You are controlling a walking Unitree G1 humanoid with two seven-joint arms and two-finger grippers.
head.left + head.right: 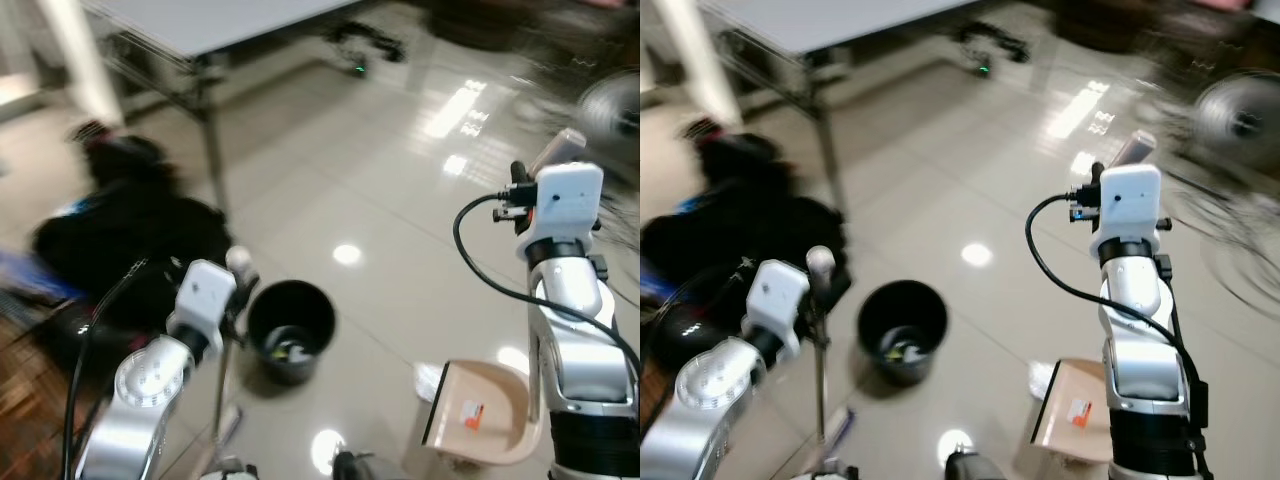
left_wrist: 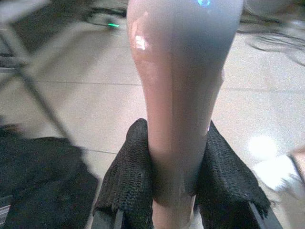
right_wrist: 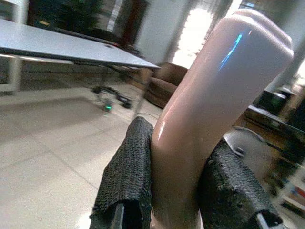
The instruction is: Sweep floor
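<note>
In the left wrist view my left gripper (image 2: 175,133) is shut on the pale pink broom handle (image 2: 181,71). The handle's rounded top (image 1: 238,262) stands beside my left wrist, and the stick runs down to the floor. In the right wrist view my right gripper (image 3: 178,136) is shut on the pink dustpan handle (image 3: 214,86), raised at the right. The beige dustpan (image 1: 485,410) hangs low by my right side, close to the floor. A crumpled white scrap (image 1: 428,380) lies on the tiles at its open edge. A black bin (image 1: 290,330) with rubbish inside stands between the broom and the dustpan.
A heap of black bags (image 1: 130,240) lies at the left beside a grey folding table (image 1: 230,25), whose leg (image 1: 213,150) comes down near the bin. Cables (image 1: 365,45) lie at the back and a fan (image 1: 610,110) stands at the right. Glossy tiles stretch across the middle.
</note>
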